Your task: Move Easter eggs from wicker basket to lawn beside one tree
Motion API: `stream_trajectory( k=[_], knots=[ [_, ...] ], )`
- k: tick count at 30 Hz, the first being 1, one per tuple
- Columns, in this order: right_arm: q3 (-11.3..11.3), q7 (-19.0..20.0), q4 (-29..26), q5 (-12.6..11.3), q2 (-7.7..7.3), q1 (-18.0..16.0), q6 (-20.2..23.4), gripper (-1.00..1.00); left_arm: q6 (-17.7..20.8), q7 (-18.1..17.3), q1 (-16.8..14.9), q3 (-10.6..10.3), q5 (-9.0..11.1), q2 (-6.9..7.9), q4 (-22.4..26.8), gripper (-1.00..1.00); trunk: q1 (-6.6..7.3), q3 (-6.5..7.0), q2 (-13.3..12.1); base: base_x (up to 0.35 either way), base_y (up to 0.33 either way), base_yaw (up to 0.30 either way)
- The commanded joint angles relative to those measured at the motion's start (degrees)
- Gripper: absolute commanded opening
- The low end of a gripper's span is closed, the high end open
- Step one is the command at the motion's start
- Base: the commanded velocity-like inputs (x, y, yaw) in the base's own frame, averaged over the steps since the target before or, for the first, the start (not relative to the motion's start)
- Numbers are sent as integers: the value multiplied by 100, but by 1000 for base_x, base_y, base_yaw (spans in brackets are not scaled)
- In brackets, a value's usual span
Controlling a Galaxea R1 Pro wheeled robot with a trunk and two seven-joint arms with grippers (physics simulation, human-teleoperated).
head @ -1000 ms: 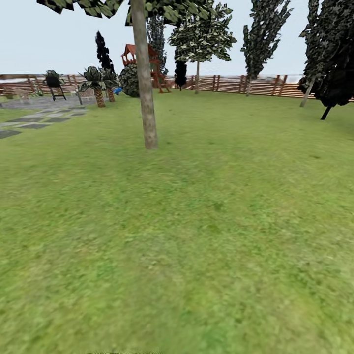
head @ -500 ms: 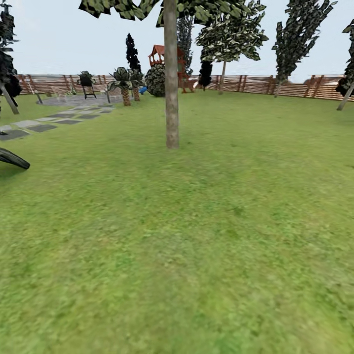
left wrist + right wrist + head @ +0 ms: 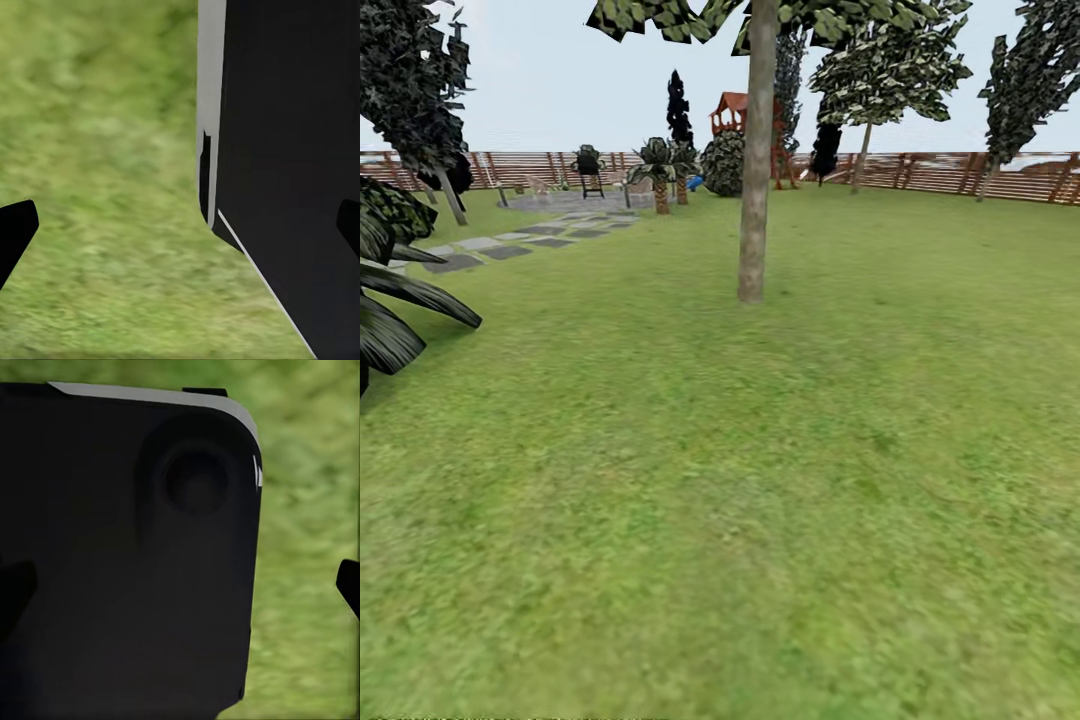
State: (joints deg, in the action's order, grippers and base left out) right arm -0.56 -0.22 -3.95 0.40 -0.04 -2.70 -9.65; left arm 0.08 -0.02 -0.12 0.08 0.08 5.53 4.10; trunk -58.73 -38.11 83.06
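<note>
Standing on the lawn (image 3: 760, 480), the tree (image 3: 753, 200); both end effectors spread apart.

Wooden fence (image 3: 940, 172) along far edge, stone path (image 3: 510, 245) leading to grey patio (image 3: 575, 200), red playhouse (image 3: 732, 110) behind, pale sky.

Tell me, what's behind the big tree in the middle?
Behind the tree there is more lawn, a round bush, a red playhouse and a wooden fence. The trunk hides part of the playhouse.
</note>
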Motion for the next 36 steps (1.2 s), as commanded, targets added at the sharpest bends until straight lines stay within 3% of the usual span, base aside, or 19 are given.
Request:
stream_trajectory(
  k=[1,14,36],
  knots=[
    [-5,-1,5,2,-1,-2,-15,100,1,0,-2,0,1,0,3,100,0,-4,2,0,0,57],
    [-21,13,23,65,26,-2,-1,100,1,-4,-3,0,1,0,3,100,0,-4,2,0,0,28],
    [-23,13,26,73,38,-2,-8,100,1,1,-5,0,1,0,3,100,0,-4,2,0,0,282]
  ],
)
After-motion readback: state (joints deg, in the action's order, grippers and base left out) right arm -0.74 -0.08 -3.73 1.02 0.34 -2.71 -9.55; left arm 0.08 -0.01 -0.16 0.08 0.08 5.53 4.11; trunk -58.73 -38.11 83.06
